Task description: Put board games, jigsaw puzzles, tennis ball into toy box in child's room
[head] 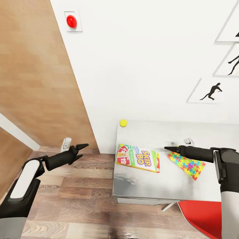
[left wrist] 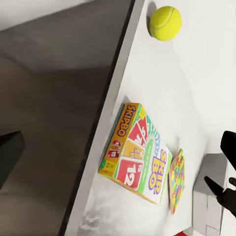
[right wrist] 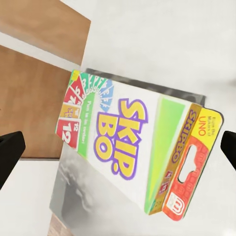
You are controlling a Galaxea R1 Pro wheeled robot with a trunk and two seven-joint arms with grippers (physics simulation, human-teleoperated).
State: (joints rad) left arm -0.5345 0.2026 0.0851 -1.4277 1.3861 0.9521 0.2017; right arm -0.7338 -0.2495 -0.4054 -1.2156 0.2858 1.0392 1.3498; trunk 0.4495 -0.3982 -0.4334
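A yellow-green-red Skip-Bo board game (head: 137, 158) lies flat near the left end of the pale grey table (head: 156, 186). A multicoloured jigsaw puzzle (head: 187, 164) lies to its right. The tennis ball (head: 123, 123) rests at the table's far left corner by the wall. My right gripper (head: 166, 148) hovers open above the gap between game and puzzle; in the right wrist view its fingers (right wrist: 11, 150) stand wide apart either side of the board game (right wrist: 123, 142). My left gripper (head: 82, 151) is open over the floor, left of the table. The toy box and bed are out of view.
A wooden wardrobe door (head: 33, 66) stands to the left and a white wall with a red round button (head: 71, 21) and silhouette pictures (head: 212, 91) lies behind. A red chair (head: 202, 215) sits at the table's near right. Wood-plank floor (head: 73, 199) lies left of the table.
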